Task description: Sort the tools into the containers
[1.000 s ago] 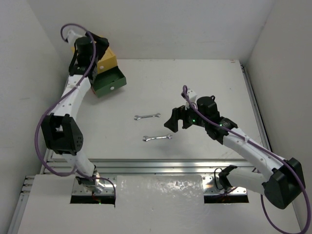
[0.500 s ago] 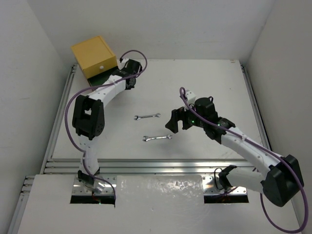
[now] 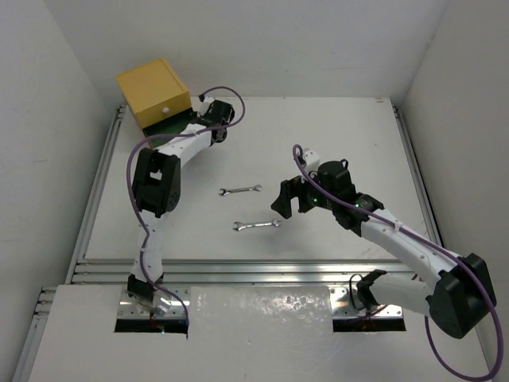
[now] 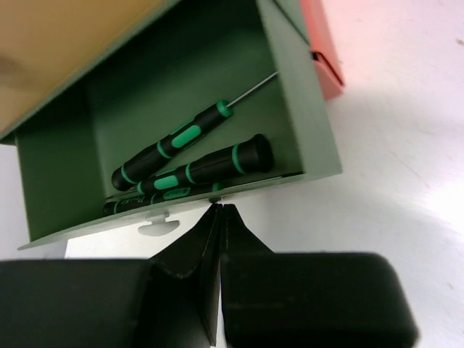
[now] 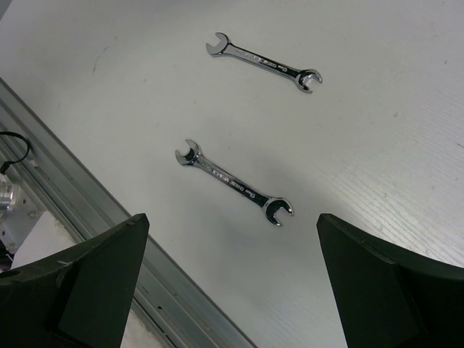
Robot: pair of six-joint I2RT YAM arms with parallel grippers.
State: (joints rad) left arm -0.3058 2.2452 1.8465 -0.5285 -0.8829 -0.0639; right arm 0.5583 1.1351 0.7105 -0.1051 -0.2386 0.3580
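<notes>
The containers stand stacked at the back left: a yellow drawer (image 3: 153, 94) on top, a green drawer (image 4: 297, 109) under it, and an orange-red drawer (image 4: 322, 51) at the edge of the left wrist view. The green drawer is partly open and holds green-and-black screwdrivers (image 4: 192, 170). My left gripper (image 4: 220, 209) is shut on nothing, its tips against the green drawer's front wall, right of the white knob (image 4: 156, 226). Two silver wrenches (image 3: 240, 190) (image 3: 256, 225) lie mid-table. My right gripper (image 5: 232, 217) hovers open above the nearer wrench (image 5: 235, 185), just right of it (image 3: 285, 200) from above.
White walls close in the table on the left, back and right. A metal rail (image 3: 238, 270) runs along the near edge, and another rail (image 3: 417, 175) runs down the right side. The left arm's purple cable (image 3: 219, 91) loops beside the drawers.
The left arm came down from above the drawers to the green drawer's front and its jaws shut. The green drawer still sits partly out from under the yellow one. The right arm barely moved.
</notes>
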